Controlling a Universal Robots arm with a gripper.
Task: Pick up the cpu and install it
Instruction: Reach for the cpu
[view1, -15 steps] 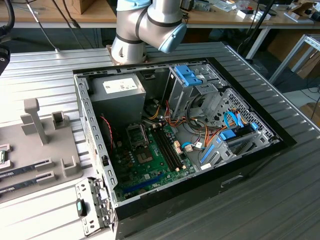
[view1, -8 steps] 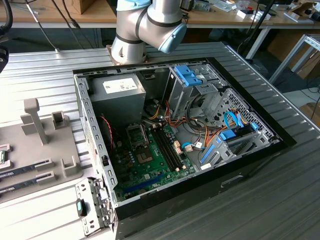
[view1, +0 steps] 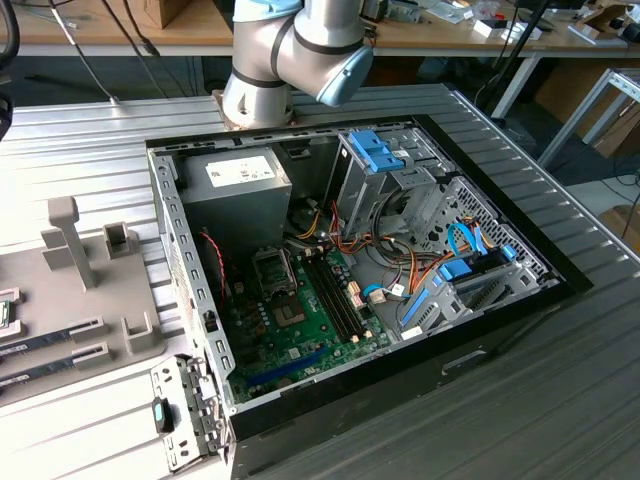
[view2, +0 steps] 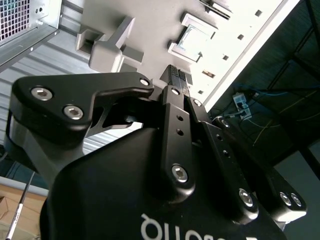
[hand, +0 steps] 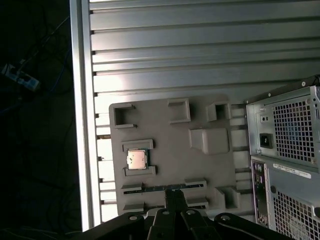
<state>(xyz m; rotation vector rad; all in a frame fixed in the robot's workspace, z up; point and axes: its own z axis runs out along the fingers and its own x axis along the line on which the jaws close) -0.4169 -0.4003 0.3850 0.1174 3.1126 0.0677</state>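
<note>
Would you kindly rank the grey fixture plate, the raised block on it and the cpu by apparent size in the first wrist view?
1. grey fixture plate, largest by far
2. raised block
3. cpu, smallest
Block and cpu both sit on the plate, so the order looks sound.

The exterior view's top edge cuts off the arm (view1: 298, 55), its left edge the grey fixture plate (view1: 138, 325), and in the first wrist view the hand (hand: 174, 195) hides part of that plate.

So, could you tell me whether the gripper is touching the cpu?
Apart: the first wrist view shows the cpu in its grey tray, with bare tray between it and the gripper.
</note>
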